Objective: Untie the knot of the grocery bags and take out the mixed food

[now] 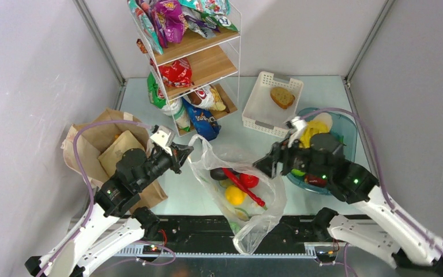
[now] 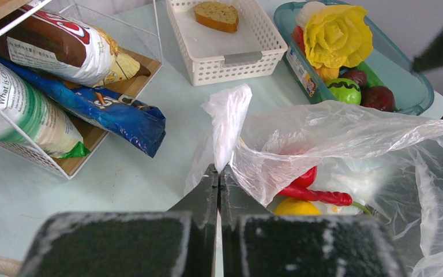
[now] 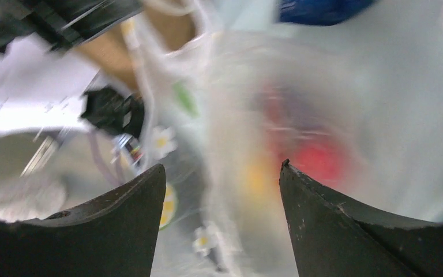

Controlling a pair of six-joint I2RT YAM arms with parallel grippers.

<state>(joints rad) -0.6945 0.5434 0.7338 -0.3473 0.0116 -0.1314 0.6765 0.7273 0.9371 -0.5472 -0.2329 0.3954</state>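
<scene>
The left gripper (image 2: 218, 183), closest to its own camera, is clamped tight on a twisted ear of the plastic bag (image 2: 334, 133) and holds that rim up off the table (image 1: 323, 86). The paper bag (image 1: 92, 141) lies far left, beside the left arm. The plastic bag sprawls between the arms with its mouth spread and no knot visible. Inside lie an eggplant (image 1: 219, 173), a tomato (image 1: 249, 180), a chili (image 1: 243, 187) and a yellow fruit (image 1: 235, 195).

The right gripper (image 3: 222, 167) hangs at the bag's right rim, jaws wide apart. I judge that emptying is the step in hand. Next, the right gripper must dip through the mouth, clear of the film, and close on one piece.

The right wrist view is blurred, so I cannot tell whether film lies between its fingers. The left arm covers part of the paper bag's contents.
</scene>
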